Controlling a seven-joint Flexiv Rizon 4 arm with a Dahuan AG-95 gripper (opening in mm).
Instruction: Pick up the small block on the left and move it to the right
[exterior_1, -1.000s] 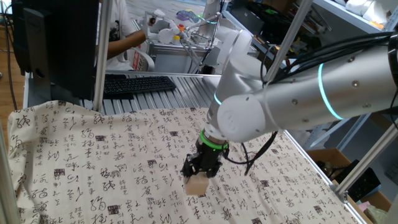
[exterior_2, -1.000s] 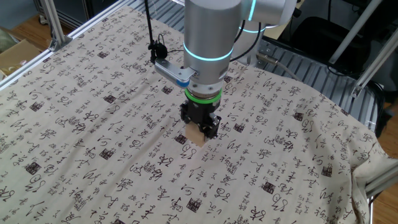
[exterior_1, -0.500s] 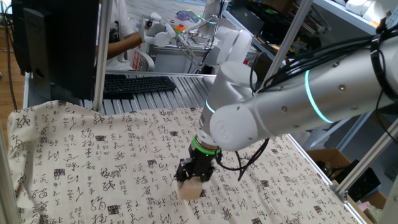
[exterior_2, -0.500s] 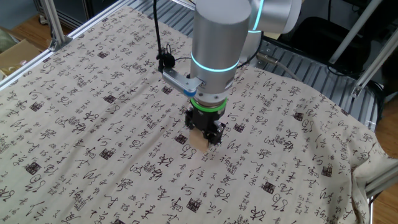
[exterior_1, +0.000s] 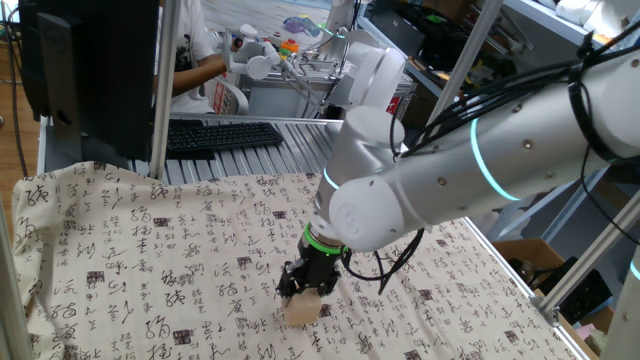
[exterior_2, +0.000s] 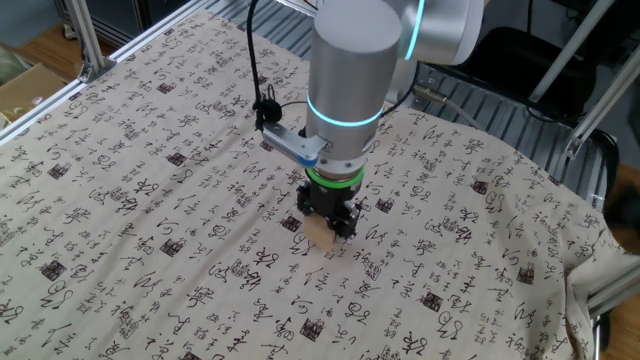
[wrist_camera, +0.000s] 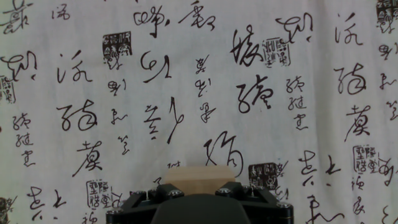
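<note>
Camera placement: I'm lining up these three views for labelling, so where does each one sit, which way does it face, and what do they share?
One fixed view: beside the table, facing across the cloth toward a keyboard and a monitor; the arm fills the right.
The other fixed view: high, from a different side, looking down on the cloth; arm column and gripper.
Hand view: on the hand, looking straight down; the gripper's black body and the block at the bottom edge.
Shared: all three show the small block between the gripper's fingers, and the printed cloth.

Small block (exterior_2: 321, 232) sits between the claw (exterior_2: 327, 222) fingers, directly under the arm; cloth (exterior_2: 150, 200) on the surface below; keyboard (exterior_1: 222, 134) well behind claw.
</note>
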